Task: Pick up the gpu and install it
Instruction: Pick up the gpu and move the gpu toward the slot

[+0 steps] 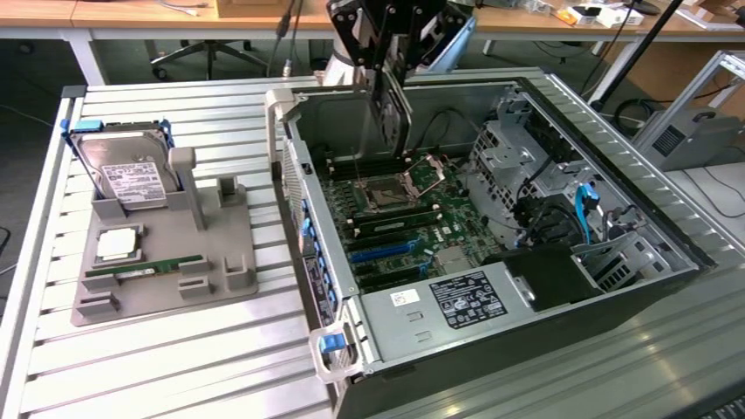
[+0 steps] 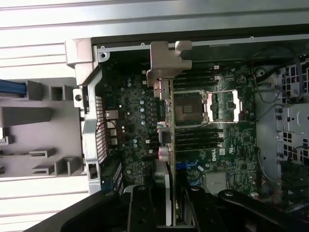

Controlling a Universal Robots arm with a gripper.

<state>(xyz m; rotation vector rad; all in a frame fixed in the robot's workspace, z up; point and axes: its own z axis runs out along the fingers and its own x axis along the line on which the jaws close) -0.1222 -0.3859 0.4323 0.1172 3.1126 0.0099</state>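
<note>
A ribbed aluminium table (image 1: 174, 367) carries everything, its slats running in long pale bands. On it lies a black and bare-steel computer case (image 1: 291, 175), side panel off, boxy, with perforated sheet metal along one wall. Its floor is a dark green motherboard (image 1: 396, 236), studded with small parts, with a square CPU socket (image 1: 385, 194) framed in bright metal. At the exterior view's left sits a matt grey moulded fixture (image 1: 222, 236) holding a silver hard drive (image 1: 126, 170) with a white label and a narrow green memory stick (image 1: 146, 269).

The gpu (image 1: 390, 109) hangs upright inside the case opening, over the motherboard: a thin dark card, seen edge-on from the wrist (image 2: 164, 67) with its silvery bent bracket at the far end. The black gripper (image 1: 390, 74) is clamped on it from above, one finger on each flat face (image 2: 169, 203), and the card runs straight out from between them alongside the socket.
</note>
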